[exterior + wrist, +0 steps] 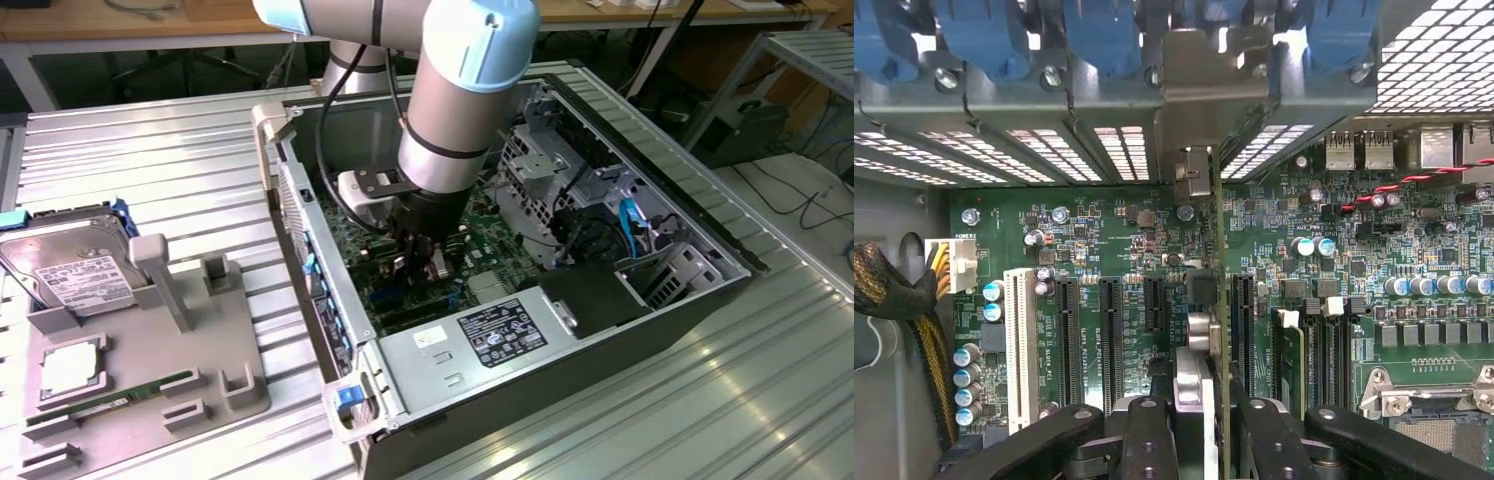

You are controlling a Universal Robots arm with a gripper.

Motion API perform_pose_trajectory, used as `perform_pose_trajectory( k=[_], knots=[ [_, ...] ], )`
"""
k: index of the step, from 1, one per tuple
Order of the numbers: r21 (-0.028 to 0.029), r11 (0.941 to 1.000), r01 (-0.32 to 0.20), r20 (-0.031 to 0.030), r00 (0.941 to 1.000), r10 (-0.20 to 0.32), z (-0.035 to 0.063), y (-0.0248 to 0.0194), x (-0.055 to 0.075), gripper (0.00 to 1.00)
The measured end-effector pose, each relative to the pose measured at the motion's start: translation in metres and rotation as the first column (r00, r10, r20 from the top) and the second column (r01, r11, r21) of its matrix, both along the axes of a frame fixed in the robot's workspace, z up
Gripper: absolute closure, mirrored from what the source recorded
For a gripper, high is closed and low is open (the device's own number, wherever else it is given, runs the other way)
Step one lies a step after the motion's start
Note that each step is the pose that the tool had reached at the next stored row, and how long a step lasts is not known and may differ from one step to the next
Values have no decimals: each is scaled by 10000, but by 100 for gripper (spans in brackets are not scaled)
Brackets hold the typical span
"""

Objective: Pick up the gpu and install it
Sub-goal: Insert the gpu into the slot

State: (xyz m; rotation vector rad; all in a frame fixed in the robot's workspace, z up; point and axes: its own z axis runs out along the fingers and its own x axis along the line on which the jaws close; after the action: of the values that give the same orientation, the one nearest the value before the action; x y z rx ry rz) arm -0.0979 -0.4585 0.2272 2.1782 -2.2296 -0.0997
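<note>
Bright, even light, with glare on the ribbed table.

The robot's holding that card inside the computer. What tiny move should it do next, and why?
Probably a slow push straight down. The gripper is shut on the gpu, held edge-on right by a black slot on the motherboard, with its silver bracket at the case's rear wall. Whether it is seated yet, I cannot tell.
</note>
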Motion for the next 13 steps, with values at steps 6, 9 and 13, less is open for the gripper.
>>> perform_pose_trajectory(
  k=[6, 9, 13],
  knots=[
    [4, 10000, 1, 0, 10000, -1, 51, 1, -1, 71],
    [3, 10000, 0, 1, 10000, 0, 58, 0, 0, 71],
    [1, 10000, 0, 1, 10000, 0, 59, 0, 0, 71]
  ],
)
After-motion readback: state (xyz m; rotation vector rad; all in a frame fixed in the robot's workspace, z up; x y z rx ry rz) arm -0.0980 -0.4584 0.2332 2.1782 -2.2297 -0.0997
